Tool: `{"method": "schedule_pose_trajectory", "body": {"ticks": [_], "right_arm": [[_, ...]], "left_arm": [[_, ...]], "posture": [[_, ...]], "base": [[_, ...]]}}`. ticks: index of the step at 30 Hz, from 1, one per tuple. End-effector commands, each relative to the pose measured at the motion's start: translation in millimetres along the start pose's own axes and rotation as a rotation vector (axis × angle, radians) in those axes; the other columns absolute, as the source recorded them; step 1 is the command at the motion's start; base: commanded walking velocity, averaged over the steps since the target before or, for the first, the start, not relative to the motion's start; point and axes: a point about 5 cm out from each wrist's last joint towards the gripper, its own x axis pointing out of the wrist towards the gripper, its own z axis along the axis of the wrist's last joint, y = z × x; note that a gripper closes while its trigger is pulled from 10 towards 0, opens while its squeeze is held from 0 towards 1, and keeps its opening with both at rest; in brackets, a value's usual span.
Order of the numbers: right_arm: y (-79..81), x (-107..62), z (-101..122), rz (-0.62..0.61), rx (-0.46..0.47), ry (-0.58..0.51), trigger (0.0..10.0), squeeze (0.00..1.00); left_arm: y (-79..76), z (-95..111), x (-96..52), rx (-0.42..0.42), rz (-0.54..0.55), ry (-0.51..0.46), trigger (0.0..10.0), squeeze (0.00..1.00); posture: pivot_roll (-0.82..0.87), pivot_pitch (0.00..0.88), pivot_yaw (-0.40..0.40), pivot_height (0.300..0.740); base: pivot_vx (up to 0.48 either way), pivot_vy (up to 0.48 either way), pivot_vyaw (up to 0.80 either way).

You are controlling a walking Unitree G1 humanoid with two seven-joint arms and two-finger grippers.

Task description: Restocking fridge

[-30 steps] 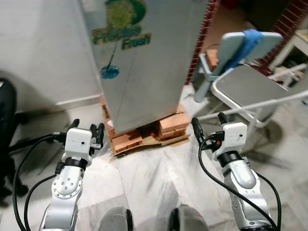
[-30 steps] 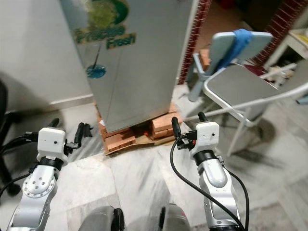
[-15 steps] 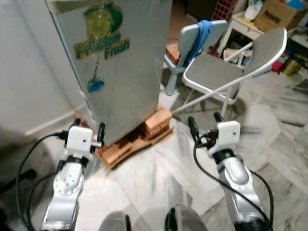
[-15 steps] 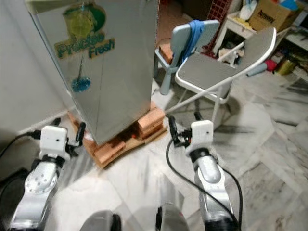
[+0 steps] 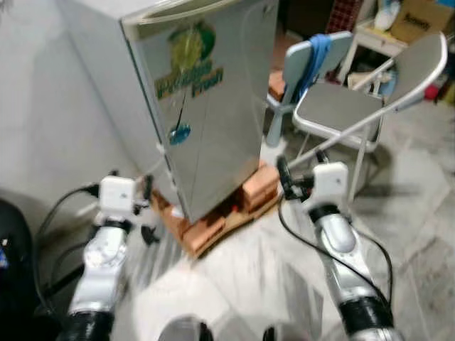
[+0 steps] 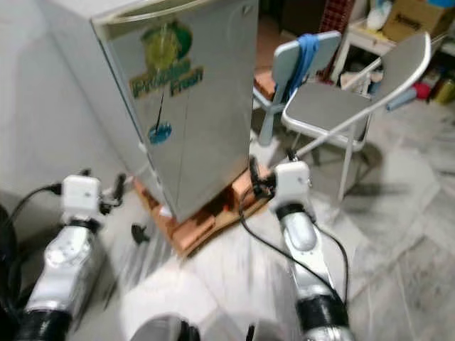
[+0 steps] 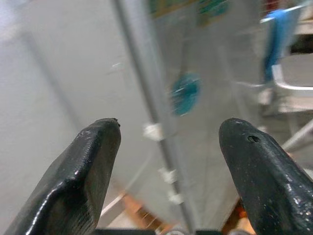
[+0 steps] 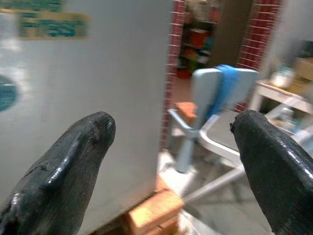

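Observation:
A silver fridge (image 5: 213, 121) with a green "Precise Fresh" sticker stands with its door closed, raised on bricks and boards (image 5: 259, 190). My left gripper (image 5: 131, 183) is held low at the fridge's left front corner, open with nothing between its fingers; in its wrist view (image 7: 168, 132) the fridge's edge and a blue sticker lie ahead. My right gripper (image 5: 301, 165) is open and empty near the fridge's right lower corner, beside the bricks. Its wrist view (image 8: 173, 127) looks past the fridge's side toward a blue chair (image 8: 215, 98).
A grey folding chair (image 5: 341, 106) stands to the right of the fridge, with a light blue chair draped in blue cloth (image 5: 309, 53) behind it. A cardboard box (image 5: 412, 18) sits at the far right. A white wall is on the left, and a black object (image 5: 11, 249) is at the left edge.
The whole picture has shifted and blurred, so the camera has moved; the fridge now sits more central. Both grippers stay open and empty.

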Motion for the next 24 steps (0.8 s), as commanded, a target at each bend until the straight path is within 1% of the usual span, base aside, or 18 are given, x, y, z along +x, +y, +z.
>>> {"method": "schedule_pose_trajectory", "body": {"ticks": [1, 4, 8, 9, 13, 24], "right_arm": [[7.9, 1.4, 2, 0.019, 0.01, -0.016, 10.0, 0.0], [7.7, 0.6, 2, 0.025, 0.008, -0.015, 10.0, 0.0], [6.3, -0.5, 1, 0.031, 0.008, -0.014, 10.0, 0.0], [6.0, -1.0, 0, 0.034, 0.007, -0.01, 10.0, 0.0], [5.2, -1.4, 0, 0.036, 0.001, -0.007, 10.0, 0.0], [5.6, -1.1, 0, 0.066, -0.014, -0.006, 10.0, 0.0]], "left_arm": [[7.5, -3, -4.0, 0.01, 0.016, 0.01, 10.0, 0.0], [4.4, -7, -7.9, 0.001, 0.008, 0.019, 10.0, 0.0], [4.1, -12, -13.2, -0.009, 0.013, 0.031, 10.0, 0.0], [4.5, -16, -16.1, -0.015, 0.012, 0.043, 10.0, 0.0], [3.3, -17, -17.4, -0.021, 0.01, 0.047, 10.0, 0.0], [0.2, -15, -15.0, -0.026, 0.029, 0.027, 10.0, 0.0]], "posture": [[0.06, 0.0, 0.03, 0.74], [0.07, 0.0, 0.017, 0.74], [0.07, 0.01, 0.008, 0.74], [0.07, 0.012, 0.006, 0.74], [0.06, 0.013, 0.0, 0.74], [0.07, 0.016, -0.029, 0.74]], "base": [[0.0, 0.48, -0.74], [0.0, 0.48, -0.59], [0.0, 0.48, -0.46], [0.0, 0.48, 0.0], [0.0, 0.48, 0.0], [0.0, 0.48, -0.77]]}}
